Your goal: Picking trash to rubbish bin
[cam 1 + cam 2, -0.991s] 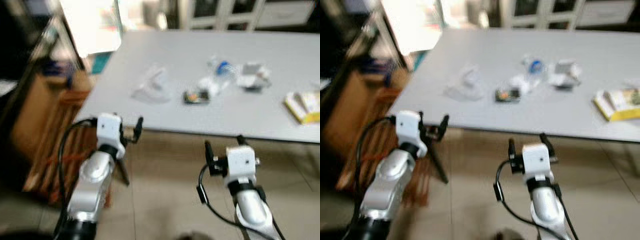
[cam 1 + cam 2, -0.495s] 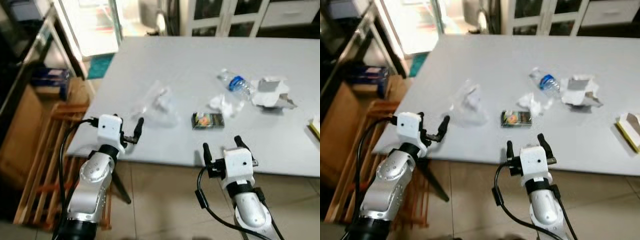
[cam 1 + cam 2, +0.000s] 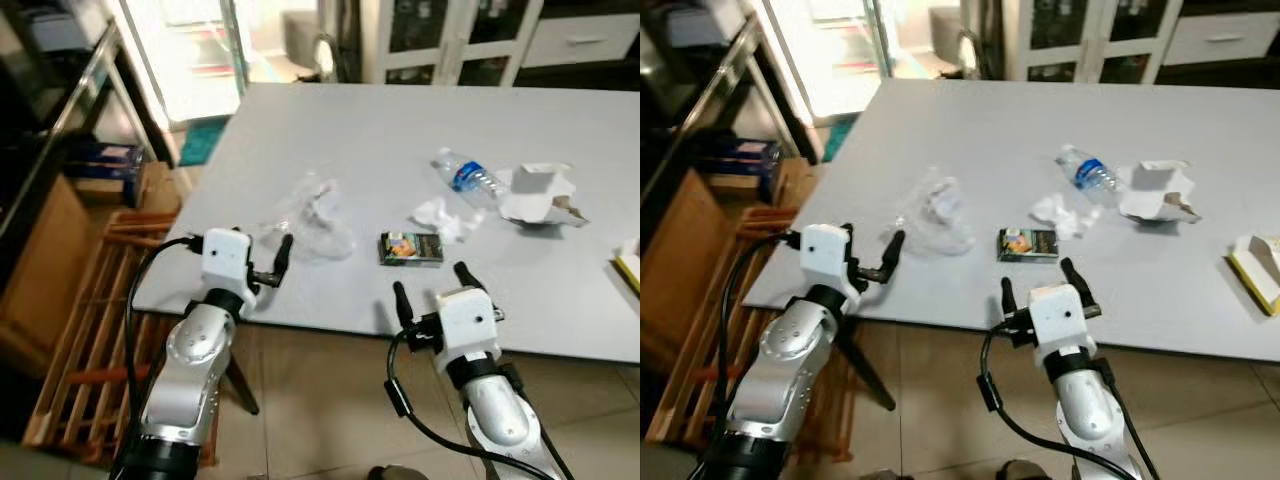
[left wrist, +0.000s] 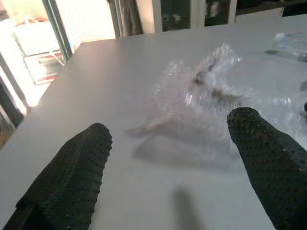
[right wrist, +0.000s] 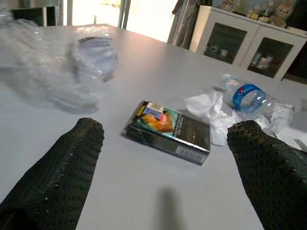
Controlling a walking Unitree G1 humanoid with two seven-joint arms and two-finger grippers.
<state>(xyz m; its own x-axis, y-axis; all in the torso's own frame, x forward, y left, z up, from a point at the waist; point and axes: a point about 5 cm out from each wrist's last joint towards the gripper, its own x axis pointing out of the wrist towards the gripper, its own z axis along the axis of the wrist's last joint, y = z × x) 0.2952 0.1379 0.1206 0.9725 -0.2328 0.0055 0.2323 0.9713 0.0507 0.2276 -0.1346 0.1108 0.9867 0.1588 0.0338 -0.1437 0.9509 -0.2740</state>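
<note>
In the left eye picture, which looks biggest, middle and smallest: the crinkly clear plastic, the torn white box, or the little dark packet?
1. The clear plastic wrapper looks biggest.
2. The torn white box looks slightly smaller; it lies farther from the camera, so this ranking is unsure.
3. The dark packet clearly looks smallest.

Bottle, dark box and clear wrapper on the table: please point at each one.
Bottle [image 5: 249,97]: right wrist view, blue label.
Dark box [image 5: 169,132]: right wrist view, top face.
Clear wrapper [image 4: 211,96]: left wrist view, crumpled middle.

Grey table [image 3: 400,130], crumpled plastic wrap [image 3: 315,215], cigarette pack [image 3: 410,248], water bottle [image 3: 468,175]; both claws parted
</note>
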